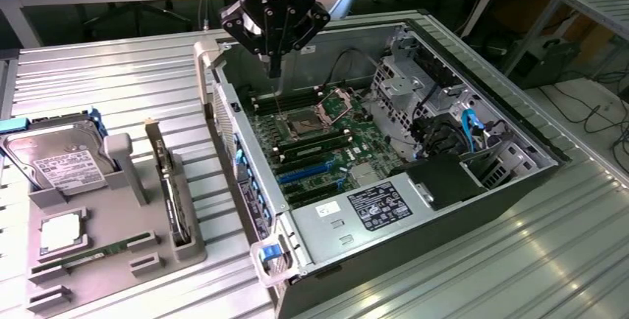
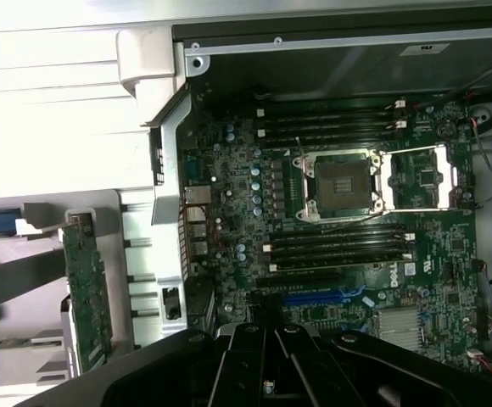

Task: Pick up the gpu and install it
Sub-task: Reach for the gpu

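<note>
The gpu (image 1: 169, 186), a thin flat card with a green circuit board on one side, stands up on its long edge in a slot of the grey plastic holder tray (image 1: 118, 271). In the wrist view the gpu (image 2: 85, 292) shows its green face with lots of tiny parts. It looks light and stiff, but easy to hurt. The little parts could break off, and the board could crack if it is bent or squeezed hard. The best place to take hold looks like the bare top edge near the middle, with one finger on each flat side, so the card hangs straight and does not tip. Its smooth sides may be a bit slippery. On the same tray, a silver boxy hard drive with a white label (image 1: 59, 160) stands well apart from the card. A narrow green memory stick (image 1: 93, 249) lies near the card. Just beside the tray, on the exterior view's right, the big open grey computer case (image 1: 511, 135) lies on the ribbed metal table (image 1: 118, 76). Its green main board (image 1: 334, 142) faces up. The black claw (image 1: 275, 68) hangs over the far end of the case, well apart from the card. Its fingers look closed together, and it holds nothing.
</note>
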